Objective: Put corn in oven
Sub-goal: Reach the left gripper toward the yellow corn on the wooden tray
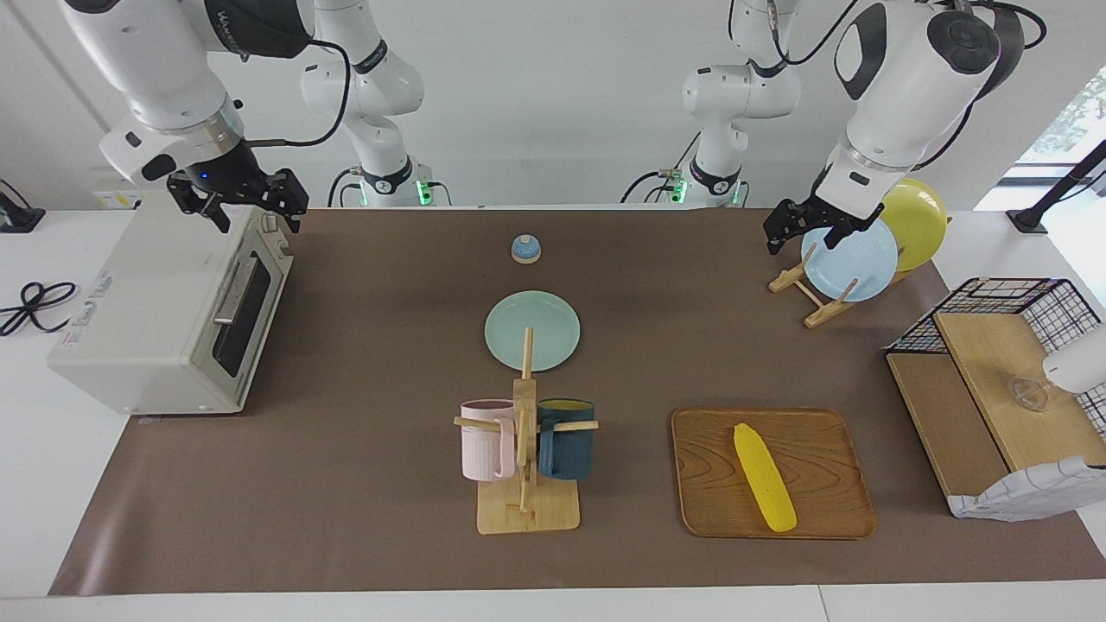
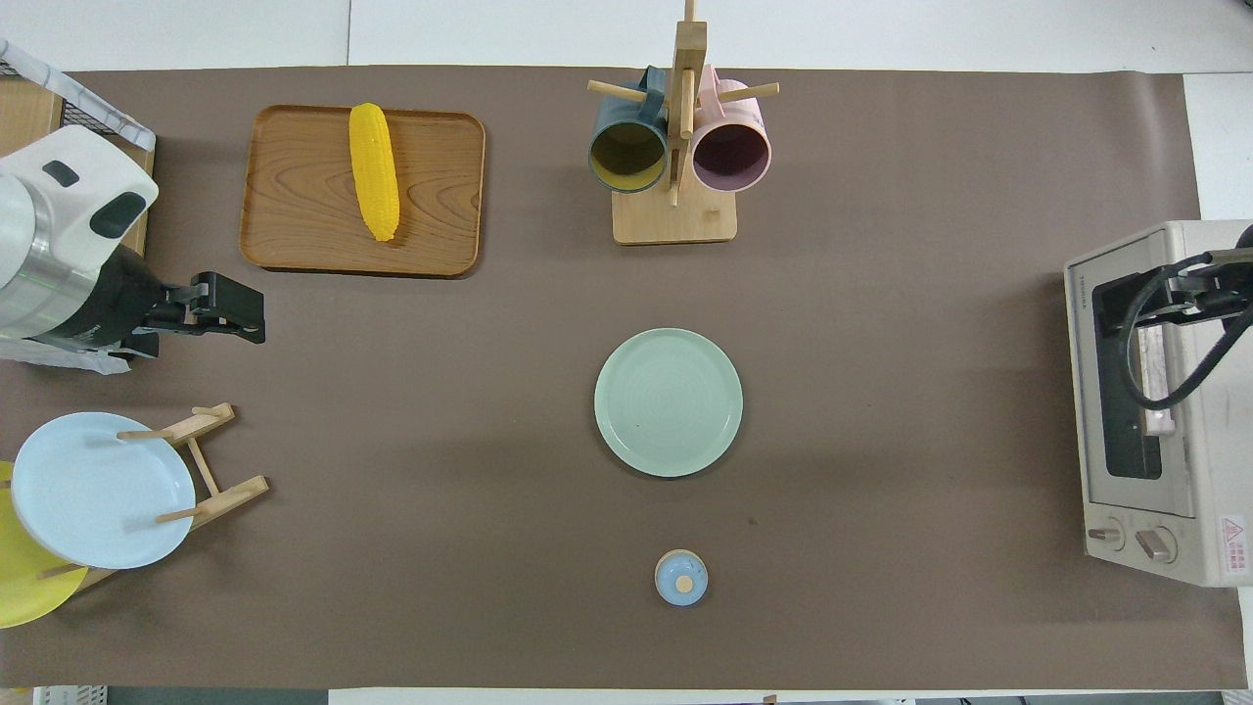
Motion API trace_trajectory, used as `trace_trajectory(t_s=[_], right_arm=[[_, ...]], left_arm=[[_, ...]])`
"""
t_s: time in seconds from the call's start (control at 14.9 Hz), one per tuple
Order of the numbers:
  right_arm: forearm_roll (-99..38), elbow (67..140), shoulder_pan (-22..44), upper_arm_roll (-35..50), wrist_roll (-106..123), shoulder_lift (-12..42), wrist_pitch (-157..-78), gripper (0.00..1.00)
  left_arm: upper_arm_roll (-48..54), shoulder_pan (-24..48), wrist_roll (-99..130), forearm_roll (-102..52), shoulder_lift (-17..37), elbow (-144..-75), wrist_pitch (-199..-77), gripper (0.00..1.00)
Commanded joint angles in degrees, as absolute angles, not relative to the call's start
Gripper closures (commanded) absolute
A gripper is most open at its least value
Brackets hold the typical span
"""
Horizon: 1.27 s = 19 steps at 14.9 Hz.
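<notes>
Corn (image 1: 764,476) lay untouched on a wooden tray (image 1: 700,484) at the left arm's end of the table (image 1: 363,484), so nothing of the task looked done. The left pincer (image 1: 802,226) hung with its jaws wide and empty above the plate rack (image 1: 816,298), which held a blue plate (image 1: 855,259) and a yellow plate (image 1: 920,220). The right pincer (image 1: 251,200) hovered over the oven (image 1: 155,320), also wide and empty. The oven's door (image 1: 246,315) was shut. Still to do, it seemed: opening the door, lifting the corn, carrying it across the table and placing it inside. Grey lettering ran along the oven's top and a red warning label sat near its knobs; neither could be read.
</notes>
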State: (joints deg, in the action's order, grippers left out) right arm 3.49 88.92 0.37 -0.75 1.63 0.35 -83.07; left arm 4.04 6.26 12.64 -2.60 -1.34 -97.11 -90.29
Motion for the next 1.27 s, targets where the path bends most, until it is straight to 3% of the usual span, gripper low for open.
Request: trace_trajectory(t_s=[0.0,0.81,0.87,0.94,1.01,1.21], right_arm=[[1.85,89.12,0.00,-0.70,0.79,-0.18,-83.58,0.00],[1.85,92.02,-0.17,-0.79,2.29,-1.23,-84.81,0.00],[1.76,92.98,-0.26,-0.79,2.63,-1.75,-85.42,0.50],[1.76,93.34,-0.26,-0.79,2.72,-1.93,-86.21,0.86],[1.67,93.95,-0.52,-0.79,3.33,-2.02,-86.39,1.00],[1.58,99.83,-1.40,-0.97,6.25,-4.65,-91.03,1.00]], left_arm=[[4.57,5.54,13.18,-2.02,-2.11,-97.21,-90.70,0.00],[4.40,5.27,13.01,-3.50,-0.45,-96.68,-95.79,0.00],[4.31,5.27,13.01,-3.86,1.13,-95.46,-96.67,0.00],[4.31,5.36,13.01,-3.95,3.67,-93.19,-96.85,0.00],[4.39,5.36,13.01,-3.78,6.91,-90.47,-96.59,0.00],[4.39,5.45,13.09,-3.61,17.99,-81.58,-96.85,0.00]])
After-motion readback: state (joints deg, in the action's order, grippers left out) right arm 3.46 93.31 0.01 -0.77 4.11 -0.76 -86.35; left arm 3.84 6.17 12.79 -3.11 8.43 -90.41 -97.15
